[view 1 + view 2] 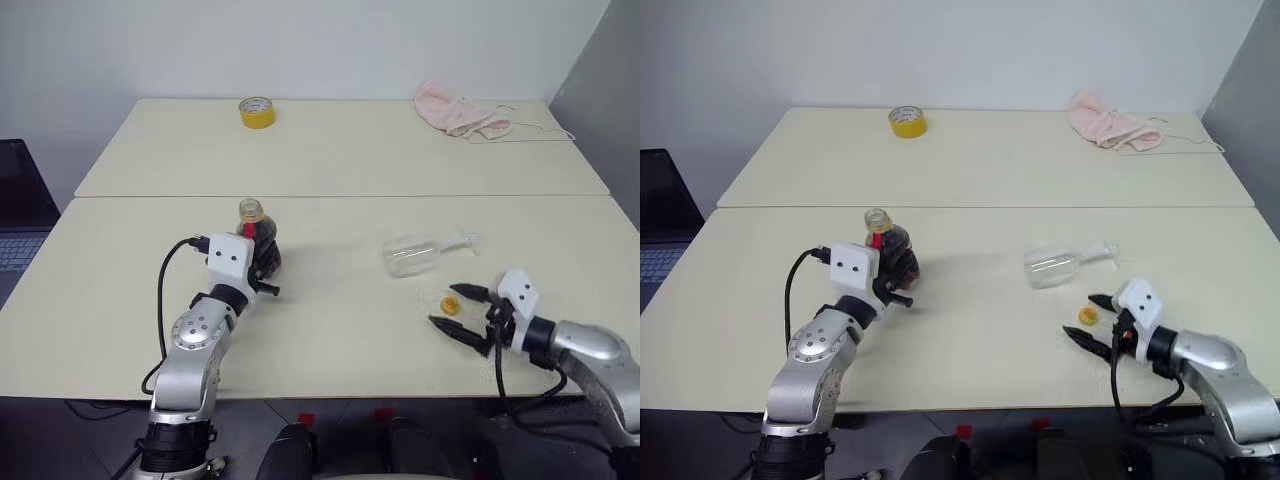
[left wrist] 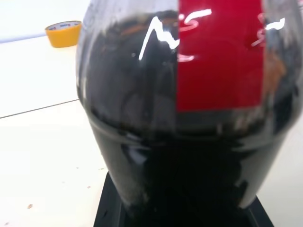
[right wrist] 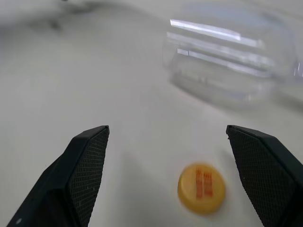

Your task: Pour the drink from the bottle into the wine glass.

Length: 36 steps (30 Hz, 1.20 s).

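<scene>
The left gripper [image 1: 262, 262] stands clamped on the upright, uncapped bottle [image 1: 256, 232] of dark drink [image 2: 156, 156]. Beyond the right gripper [image 1: 459, 311], whose jaws gape wide and empty, the wine glass [image 1: 418, 252] lies toppled; the yellow cap [image 3: 201, 187] rests between them.

Bright even light, soft shadows, blurred close-up wrist views.
</scene>
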{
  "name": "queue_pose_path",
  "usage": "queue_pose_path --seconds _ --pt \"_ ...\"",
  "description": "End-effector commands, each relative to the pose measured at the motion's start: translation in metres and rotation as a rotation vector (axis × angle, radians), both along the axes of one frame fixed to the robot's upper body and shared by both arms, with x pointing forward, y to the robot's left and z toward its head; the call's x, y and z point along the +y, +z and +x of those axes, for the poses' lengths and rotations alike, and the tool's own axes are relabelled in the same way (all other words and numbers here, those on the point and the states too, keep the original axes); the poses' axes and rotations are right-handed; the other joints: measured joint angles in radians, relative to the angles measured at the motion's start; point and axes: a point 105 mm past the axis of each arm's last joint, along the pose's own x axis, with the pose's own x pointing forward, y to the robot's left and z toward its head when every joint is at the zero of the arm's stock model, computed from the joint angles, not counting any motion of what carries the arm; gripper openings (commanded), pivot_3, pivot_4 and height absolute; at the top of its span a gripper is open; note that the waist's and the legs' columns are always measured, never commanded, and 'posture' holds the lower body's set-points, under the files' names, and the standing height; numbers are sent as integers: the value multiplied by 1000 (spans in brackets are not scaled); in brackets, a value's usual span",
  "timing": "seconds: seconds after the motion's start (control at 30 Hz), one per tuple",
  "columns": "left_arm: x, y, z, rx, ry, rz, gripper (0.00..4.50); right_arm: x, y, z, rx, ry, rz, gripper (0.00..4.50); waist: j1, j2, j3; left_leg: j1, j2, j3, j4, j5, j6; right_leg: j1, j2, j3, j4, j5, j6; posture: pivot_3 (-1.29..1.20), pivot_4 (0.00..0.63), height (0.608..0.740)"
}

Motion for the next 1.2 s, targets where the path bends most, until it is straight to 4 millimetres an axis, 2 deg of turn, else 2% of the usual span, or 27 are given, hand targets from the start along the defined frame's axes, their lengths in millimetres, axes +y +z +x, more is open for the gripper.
queue_pose_path --seconds 0.03,0.13,0.3,0.5,0.73,0.93,1.2 --pt "3 21 0 -86 6 -3 745 1 17 1 -76 33 -32 4241 2 0 0 0 0 0 0 0 0 0 0 0 0 0 0 0 150 740" --pt "6 23 3 -95 16 -6 745 10 31 0 -93 84 5 4241 4 0 0 -1 -1 0 1 0 0 0 -1 0 0 0 1 0 150 740" --pt "9 25 11 -98 15 -37 745 49 59 3 -166 205 94 4241 -1 0 0 -1 0 0 1 0 0 0 0 0 0 0 1 0 150 740" --pt "14 23 23 -92 8 -76 745 85 68 20 -207 219 134 4241 -2 0 0 -1 0 0 1 0 0 -1 -1 0 0 0 1 0 150 740" --pt "24 25 48 -113 16 -53 745 136 76 30 -215 257 153 4241 -5 0 0 -1 0 -1 1 0 0 -3 -1 -1 1 1 1 0 150 740" --pt "23 26 66 -135 33 -91 745 158 85 37 -232 239 148 4241 -5 0 0 -2 -2 -1 2 0 0 -4 -2 -1 1 1 1 0 150 740" --pt "28 18 79 -126 83 -139 745 173 91 37 -234 243 166 4241 -10 0 0 -3 -2 -1 1 0 0 -7 -2 0 4 1 1 0 150 740"
